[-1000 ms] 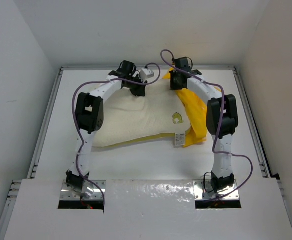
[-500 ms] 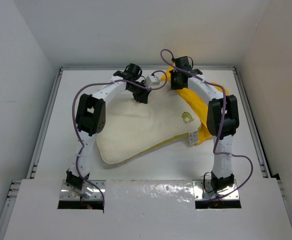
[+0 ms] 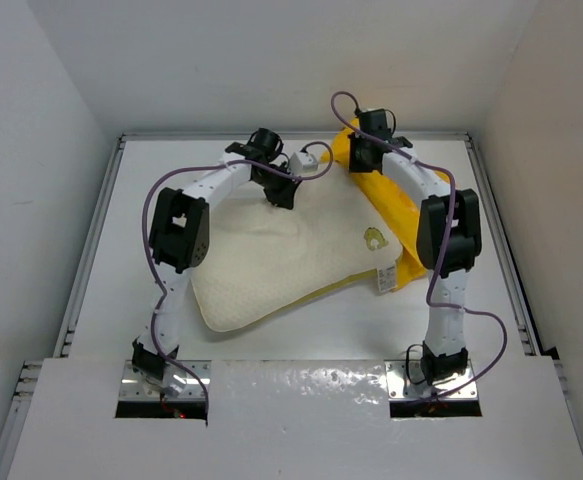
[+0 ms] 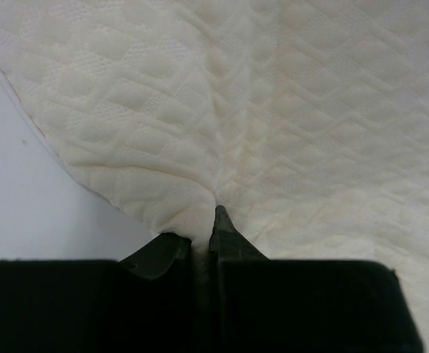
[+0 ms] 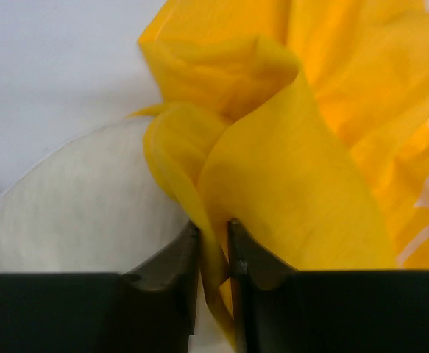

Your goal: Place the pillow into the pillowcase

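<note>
Left wrist: my left pincer (image 4: 203,229) clamped on edge of the one pillow (image 4: 288,110); right wrist: right pincer (image 5: 214,237) clamped on the one pillowcase (image 5: 288,169).

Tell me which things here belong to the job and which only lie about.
Job: pillow, pinched by left claw; pillowcase, pinched by right claw.
Not the job: table; purple cables.

Left gripper (image 4: 203,239) pinching pillow (image 4: 273,125) edge.
</note>
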You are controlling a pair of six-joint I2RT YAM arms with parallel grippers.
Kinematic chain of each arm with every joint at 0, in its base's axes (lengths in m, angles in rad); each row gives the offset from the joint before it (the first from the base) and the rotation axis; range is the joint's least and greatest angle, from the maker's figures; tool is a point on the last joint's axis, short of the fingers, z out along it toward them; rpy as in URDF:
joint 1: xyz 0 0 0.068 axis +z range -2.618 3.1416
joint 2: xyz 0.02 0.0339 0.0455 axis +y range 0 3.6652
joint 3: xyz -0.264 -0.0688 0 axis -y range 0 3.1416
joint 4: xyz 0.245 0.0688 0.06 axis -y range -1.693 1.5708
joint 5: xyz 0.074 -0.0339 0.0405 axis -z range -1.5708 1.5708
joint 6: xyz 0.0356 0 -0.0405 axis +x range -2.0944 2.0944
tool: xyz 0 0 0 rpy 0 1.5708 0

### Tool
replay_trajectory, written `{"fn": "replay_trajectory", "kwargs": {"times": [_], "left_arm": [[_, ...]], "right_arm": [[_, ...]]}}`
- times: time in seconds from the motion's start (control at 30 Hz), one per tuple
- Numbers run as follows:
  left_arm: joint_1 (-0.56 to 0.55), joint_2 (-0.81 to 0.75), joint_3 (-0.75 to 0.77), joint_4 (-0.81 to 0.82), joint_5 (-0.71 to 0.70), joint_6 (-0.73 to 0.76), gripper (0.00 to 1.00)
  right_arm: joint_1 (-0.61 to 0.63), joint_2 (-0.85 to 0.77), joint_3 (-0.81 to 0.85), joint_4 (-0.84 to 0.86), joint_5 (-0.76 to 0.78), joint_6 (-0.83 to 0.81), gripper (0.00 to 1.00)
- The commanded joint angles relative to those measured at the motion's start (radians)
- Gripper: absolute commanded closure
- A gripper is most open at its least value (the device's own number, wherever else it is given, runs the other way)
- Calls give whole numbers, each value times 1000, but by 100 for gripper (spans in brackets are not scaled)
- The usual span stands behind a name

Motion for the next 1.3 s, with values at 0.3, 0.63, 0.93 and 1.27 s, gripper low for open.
{"fn": "replay_trajectory", "kwargs": {"times": [0.3, 0.63, 0.93, 1.27], "left_arm": [[-28, -49, -1, -47, 32, -127, 100], [-43, -3, 82, 73, -33, -374, 100], [23, -79, 7, 172, -201, -489, 100], [32, -87, -33, 329, -93, -662, 100]], "right_arm": [[-25, -31, 33, 142, -43, 11, 100], [69, -183, -117, 121, -192, -31, 100], [82, -384, -299, -89, -387, -118, 100], [182, -316, -288, -212, -467, -71, 74]]}}
